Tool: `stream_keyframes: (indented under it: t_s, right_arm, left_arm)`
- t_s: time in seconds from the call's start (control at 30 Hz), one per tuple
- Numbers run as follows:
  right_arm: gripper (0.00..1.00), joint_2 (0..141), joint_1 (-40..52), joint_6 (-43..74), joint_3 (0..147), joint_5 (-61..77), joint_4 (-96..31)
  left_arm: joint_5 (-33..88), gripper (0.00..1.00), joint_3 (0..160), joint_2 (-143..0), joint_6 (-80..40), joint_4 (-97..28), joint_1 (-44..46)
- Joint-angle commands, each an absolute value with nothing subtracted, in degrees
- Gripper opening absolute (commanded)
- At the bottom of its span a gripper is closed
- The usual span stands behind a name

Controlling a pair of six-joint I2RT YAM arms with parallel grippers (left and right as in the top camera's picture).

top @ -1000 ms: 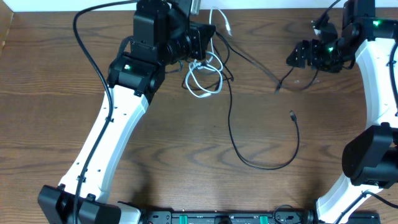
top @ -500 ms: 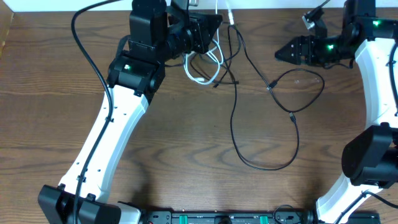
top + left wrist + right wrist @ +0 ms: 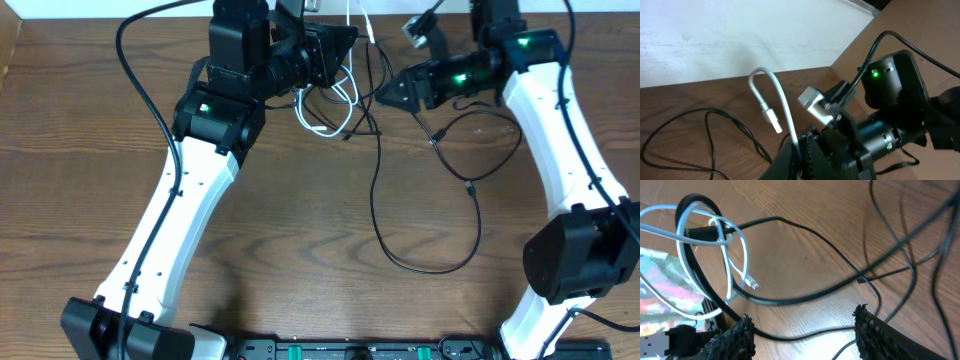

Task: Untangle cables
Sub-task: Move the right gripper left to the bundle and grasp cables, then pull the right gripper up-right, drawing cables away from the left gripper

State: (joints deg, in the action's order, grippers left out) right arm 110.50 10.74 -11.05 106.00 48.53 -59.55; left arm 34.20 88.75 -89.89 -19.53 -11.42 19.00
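**A:** Where does the tangle lie from the right gripper (image 3: 384, 96)?

**B:** Toward the left arm's side, near but not touching. The tips point straight at it. The white cable (image 3: 322, 128) is looped at the far edge of the table (image 3: 100, 150), with the black cables (image 3: 378, 200) threading through the loops.

**A:** Left gripper (image 3: 345, 45)?

**B:** Pressed together, and it looks pinched on the white cable. In the wrist view the cord rises out from between its fingers and arches over to its plug. So the left arm is on the knot already and the right is the free one.

**A:** Right jaws?

**B:** Spread, with nothing between them. In the right wrist view a black strand hangs in the air just ahead of the gap.

**A:** Axis of that strand?

**B:** It runs roughly from one finger (image 3: 737, 335) to the other, so along the closing line rather than across it. My read is that the wrist needs a turn before the pinch, or the fingers slide along the cord.

**A:** Rest of the black cord?

**B:** It trails toward the robot into a wide loop and ends in a small plug (image 3: 469, 184), well apart from both grippers.
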Motion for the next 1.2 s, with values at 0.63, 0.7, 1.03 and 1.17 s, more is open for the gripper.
stream_keyframes:
  t_s: [0.63, 0.7, 1.03, 1.17]
  right_arm:
    - [0.74, 108.2, 18.0, -14.3, 106.3, 42.1, -63.3]
    - [0.78, 107.7, 17.6, -16.2, 106.4, 41.9, -64.2]
    - [0.79, 107.9, 18.9, -19.0, 106.4, 40.5, -65.4]
    - [0.80, 107.9, 19.2, -19.2, 106.4, 40.9, -65.0]
  left_arm:
    - [31.4, 0.08, 89.2, -89.7, -19.8, -13.1, 18.8]
    - [30.8, 0.08, 89.2, -89.7, -19.8, -14.0, 18.8]
    - [30.8, 0.08, 89.2, -89.7, -19.8, -14.1, 18.8]
    - [30.8, 0.08, 89.2, -89.7, -19.8, -14.1, 18.8]
